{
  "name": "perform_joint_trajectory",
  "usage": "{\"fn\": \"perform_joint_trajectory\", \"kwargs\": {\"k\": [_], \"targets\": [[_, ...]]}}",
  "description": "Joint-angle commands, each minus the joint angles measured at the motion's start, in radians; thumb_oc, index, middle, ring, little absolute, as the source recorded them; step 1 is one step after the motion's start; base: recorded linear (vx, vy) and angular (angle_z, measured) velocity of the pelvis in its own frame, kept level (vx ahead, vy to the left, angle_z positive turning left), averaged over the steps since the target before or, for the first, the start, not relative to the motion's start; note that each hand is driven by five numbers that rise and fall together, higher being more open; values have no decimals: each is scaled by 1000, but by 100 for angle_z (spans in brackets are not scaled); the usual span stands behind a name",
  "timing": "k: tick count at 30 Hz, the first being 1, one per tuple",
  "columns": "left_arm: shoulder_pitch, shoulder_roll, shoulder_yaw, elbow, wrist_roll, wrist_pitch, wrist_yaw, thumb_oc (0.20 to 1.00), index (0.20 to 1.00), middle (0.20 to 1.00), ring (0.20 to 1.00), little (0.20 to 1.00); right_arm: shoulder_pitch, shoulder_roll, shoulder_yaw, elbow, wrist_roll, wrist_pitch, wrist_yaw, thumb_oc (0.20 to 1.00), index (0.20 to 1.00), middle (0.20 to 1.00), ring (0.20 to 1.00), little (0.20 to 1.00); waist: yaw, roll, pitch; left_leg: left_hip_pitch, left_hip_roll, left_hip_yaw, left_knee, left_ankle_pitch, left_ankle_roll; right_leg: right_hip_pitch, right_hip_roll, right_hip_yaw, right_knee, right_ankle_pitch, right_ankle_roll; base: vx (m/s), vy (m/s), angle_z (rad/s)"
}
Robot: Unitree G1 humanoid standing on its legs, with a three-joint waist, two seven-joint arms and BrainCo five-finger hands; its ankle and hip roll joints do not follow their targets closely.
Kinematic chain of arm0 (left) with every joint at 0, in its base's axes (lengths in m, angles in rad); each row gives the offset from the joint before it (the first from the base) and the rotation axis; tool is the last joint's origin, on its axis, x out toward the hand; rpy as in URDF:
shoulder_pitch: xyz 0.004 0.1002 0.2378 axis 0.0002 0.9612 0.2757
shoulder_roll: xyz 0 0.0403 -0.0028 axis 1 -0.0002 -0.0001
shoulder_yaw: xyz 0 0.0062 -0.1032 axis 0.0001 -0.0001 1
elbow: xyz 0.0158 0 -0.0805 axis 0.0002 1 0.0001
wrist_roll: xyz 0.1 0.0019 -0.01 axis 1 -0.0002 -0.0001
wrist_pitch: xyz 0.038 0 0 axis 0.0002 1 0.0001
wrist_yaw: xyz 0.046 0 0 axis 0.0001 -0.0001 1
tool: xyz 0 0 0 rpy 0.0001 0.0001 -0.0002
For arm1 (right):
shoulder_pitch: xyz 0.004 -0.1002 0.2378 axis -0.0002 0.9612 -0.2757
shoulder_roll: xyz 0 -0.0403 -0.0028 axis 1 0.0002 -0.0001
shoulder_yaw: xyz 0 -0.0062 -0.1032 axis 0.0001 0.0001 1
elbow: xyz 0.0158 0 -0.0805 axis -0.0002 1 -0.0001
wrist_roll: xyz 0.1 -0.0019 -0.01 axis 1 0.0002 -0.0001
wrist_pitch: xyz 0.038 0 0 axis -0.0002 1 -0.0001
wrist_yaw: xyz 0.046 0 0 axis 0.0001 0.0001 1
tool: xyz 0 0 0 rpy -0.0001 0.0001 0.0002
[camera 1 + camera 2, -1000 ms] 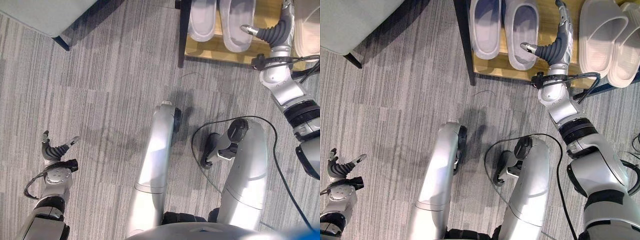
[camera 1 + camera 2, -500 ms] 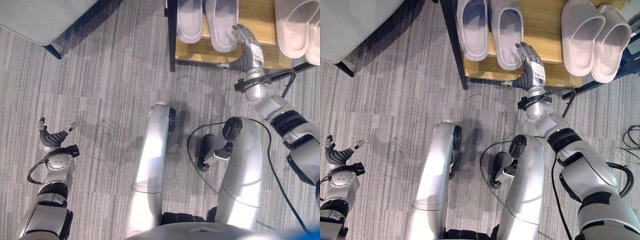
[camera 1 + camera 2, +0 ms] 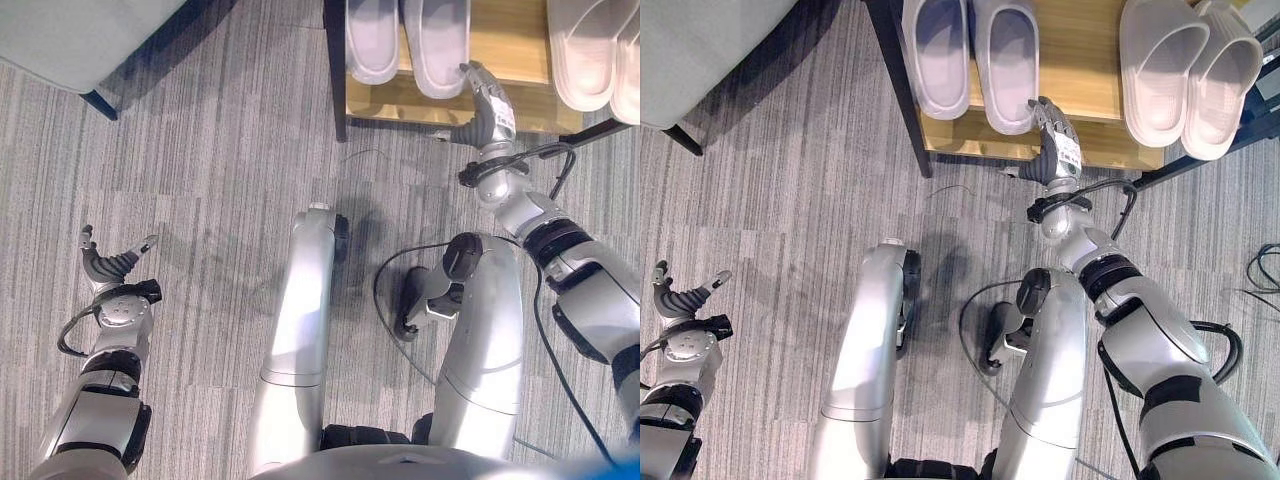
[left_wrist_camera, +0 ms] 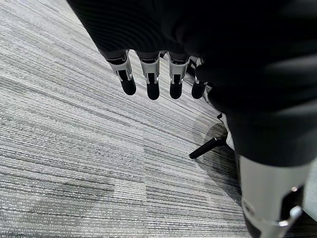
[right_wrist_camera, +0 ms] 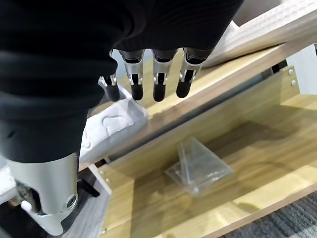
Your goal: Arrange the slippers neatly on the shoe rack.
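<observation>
On the grey carpet (image 3: 790, 200) stands the shoe rack (image 3: 1090, 80); I see two slipper pairs (image 3: 970, 60) on it. My right hand (image 3: 1052, 150) hovers beside them, fingers straight; my left hand (image 3: 680, 300) hangs relaxed, empty.

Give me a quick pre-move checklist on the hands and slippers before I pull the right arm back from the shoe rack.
1. Right hand empty, fingers straight: ok.
2. Right hand clear of the lilac slippers: cannot tell; its fingertips sit right beside the nearer one's heel.
3. Lilac slippers side by side on the shoe rack, both pointing the same way: ok.
4. Pale pink slippers neat: not ok; they look overlapped and angled.
5. Left hand open, idle over the carpet, holding nothing: ok.
6. Clear plastic wrapper lies on the lower shelf: not ok.
</observation>
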Motion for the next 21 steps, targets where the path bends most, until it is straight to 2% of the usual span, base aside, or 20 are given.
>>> {"fn": "perform_joint_trajectory", "kwargs": {"k": [1, 5, 12, 17, 21], "targets": [[-9, 71, -38, 34, -18, -25, 35, 1000, 1000, 1000, 1000, 1000, -111, 3, -1, 20, 13, -3, -20, 1000, 1000, 1000, 1000, 1000, 61, -5, -11, 45, -91, -129, -80, -58, 26, 43, -61, 123, -16, 54, -39, 11, 32, 1], [-9, 71, -45, 38, -26, -28, 28, 1000, 1000, 1000, 1000, 1000, -155, 33, 7, 75, 25, 2, -20, 1000, 1000, 1000, 1000, 1000, 72, 9, -11, 45, -97, -136, -74, -57, 23, 46, -62, 119, -8, 50, -39, 3, 8, 0], [-12, 62, -58, 55, -35, -27, 19, 1000, 1000, 1000, 1000, 1000, -192, 78, 2, 129, 88, -12, -3, 1000, 1000, 1000, 1000, 1000, 79, 14, -11, 45, -102, -135, -64, -56, 19, 50, -62, 120, 6, 51, -41, 0, 0, 0], [-7, 54, -58, 57, -40, -26, 14, 1000, 1000, 1000, 1000, 1000, -195, 82, 0, 125, 93, -18, -10, 1000, 1000, 1000, 1000, 1000, 78, 13, -11, 45, -100, -132, -62, -54, 17, 47, -58, 120, 12, 49, -44, 0, 0, 0], [22, 43, -37, 46, -37, -24, 19, 1000, 1000, 1000, 1000, 1000, -158, 65, -38, 48, 111, -32, -21, 1000, 1000, 1000, 1000, 1000, 71, 7, -11, 45, -100, -131, -61, -53, 15, 45, -54, 122, 16, 46, -46, 0, 0, 0]]}}
